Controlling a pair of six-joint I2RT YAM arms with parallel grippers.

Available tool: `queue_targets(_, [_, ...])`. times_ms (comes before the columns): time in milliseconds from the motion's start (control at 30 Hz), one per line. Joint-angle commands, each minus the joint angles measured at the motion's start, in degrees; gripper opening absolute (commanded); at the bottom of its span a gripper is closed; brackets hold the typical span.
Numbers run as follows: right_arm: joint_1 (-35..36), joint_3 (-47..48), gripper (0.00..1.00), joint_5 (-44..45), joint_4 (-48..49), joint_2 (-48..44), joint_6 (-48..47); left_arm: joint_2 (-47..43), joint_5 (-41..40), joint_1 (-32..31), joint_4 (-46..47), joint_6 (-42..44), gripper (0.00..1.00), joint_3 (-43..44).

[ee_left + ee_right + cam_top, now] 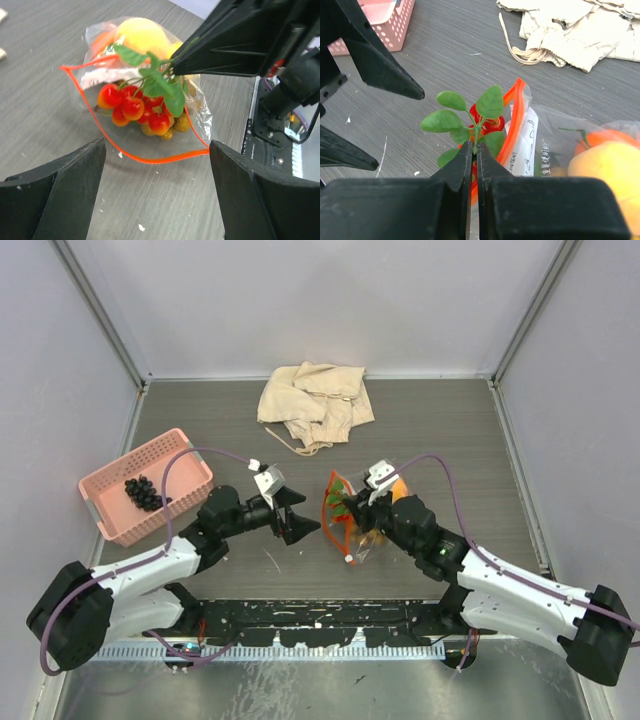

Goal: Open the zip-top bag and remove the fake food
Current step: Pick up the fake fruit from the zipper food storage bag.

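Berry cluster (135, 110): light moulded plastic on thin stems with soft leaves. The stem is judged stiff enough to lift by, though the berries could snag on the film.

The right gripper (474, 150) is clamped on the leafy stem. The berries sit just below its fingertips, at the mouth of the zip-top bag (532, 135).

Bag: thin clear film, judged limp, slippery and nearly weightless. It lies on the table (450, 430) under and behind the right fingers, with its mouth gaping toward the left gripper (298, 515). The zip strip (150, 161) is parted into a loop. It looks like the only firm edge, so it is the best place to pin or pinch.

The left gripper is spread wide and holds nothing. It faces the mouth, near but apart.

A lemon (142, 35) and an orange fruit (600, 137) sit deeper in the bag, behind the right gripper. The pink basket (110, 525), holding dark grapes (145, 493), is on the left gripper's outer side. The cloth (315, 400) lies well beyond both.

Unclear:
- whether the berries have cleared the lip or rest on the film
- what lies behind the lemon
- the bag's closed end, which is cut off or covered by the right arm
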Motion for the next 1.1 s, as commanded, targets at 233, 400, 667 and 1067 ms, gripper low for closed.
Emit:
queue_targets(233, [-4.5,2.5,0.01,-16.2,1.1,1.9,-16.0,0.3,10.5,-0.2,-5.0,23.5,0.87,8.5])
queue_targets(400, [-5.2,2.7,0.01,-21.3,1.9,1.1,-22.0,1.3,15.5,-0.1,-8.9,29.5,0.87,10.6])
queue_targets(667, [-5.9,4.3,0.01,-29.4,4.0,2.2,-25.2,-4.8,8.4,0.0,-7.1,19.3,0.93,10.9])
queue_targets(1067, [-6.0,17.1,0.01,-37.5,5.7,14.0,-19.5,-24.5,-12.0,4.8,-47.3,4.4,0.98,32.6])
